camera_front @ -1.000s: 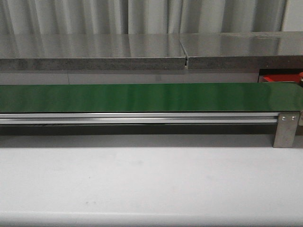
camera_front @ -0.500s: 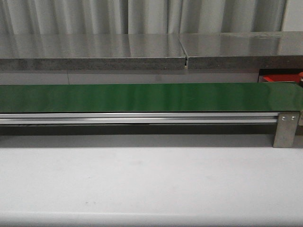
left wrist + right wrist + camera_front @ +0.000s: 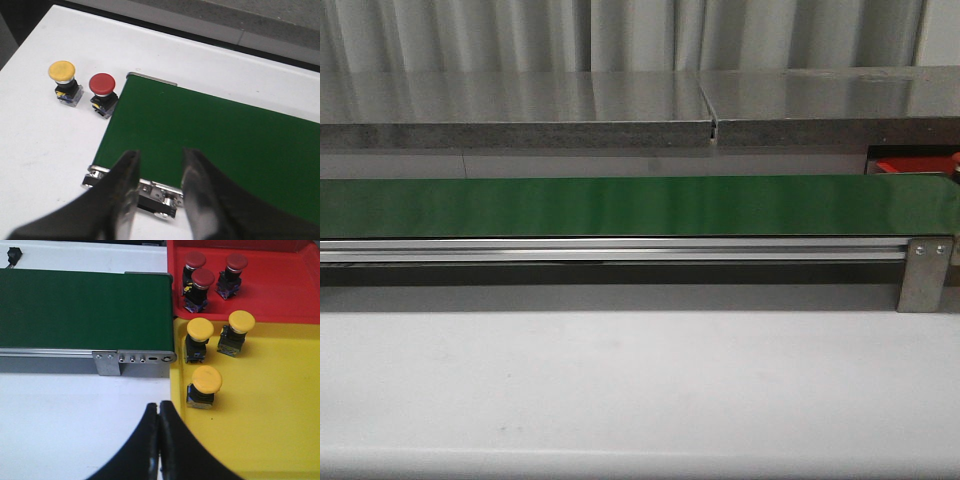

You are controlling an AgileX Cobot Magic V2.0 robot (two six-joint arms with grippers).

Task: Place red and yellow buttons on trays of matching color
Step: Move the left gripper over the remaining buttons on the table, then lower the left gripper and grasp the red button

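The white tabletop [image 3: 640, 390] lies under both my hands, and the green conveyor belt [image 3: 640, 205] runs across it ahead of me, its aluminium side rail [image 3: 610, 250] on my near side.

Beyond my right hand [image 3: 159, 440] and off to one side sits the yellow tray [image 3: 280, 430], butted against the belt's end. Past it, farther from that hand, is the red tray [image 3: 295, 290], touching the yellow one along a shared edge. My right hand is clenched, its two black fingers [image 3: 175, 450] pressed together with nothing between them, hovering over the tabletop just beside the yellow tray's edge.

My left hand [image 3: 160, 172] is released, fingers [image 3: 127, 175] spread with a clear gap and gripping nothing, poised above the belt's near edge at its other end.

Three yellow buttons stand upright in the yellow tray: one [image 3: 206, 380] nearest my right hand, two more [image 3: 200, 329] [image 3: 241, 321] side by side beyond it. Three red buttons stand in the red tray: one [image 3: 203, 278] closest to the yellow tray, and two [image 3: 194, 260] [image 3: 236, 261] behind it.

Ahead of my left hand, off the belt's end on the tabletop, a red button [image 3: 102, 85] stands just beside the belt's corner, and a yellow button [image 3: 62, 71] stands near it, farther from the belt.
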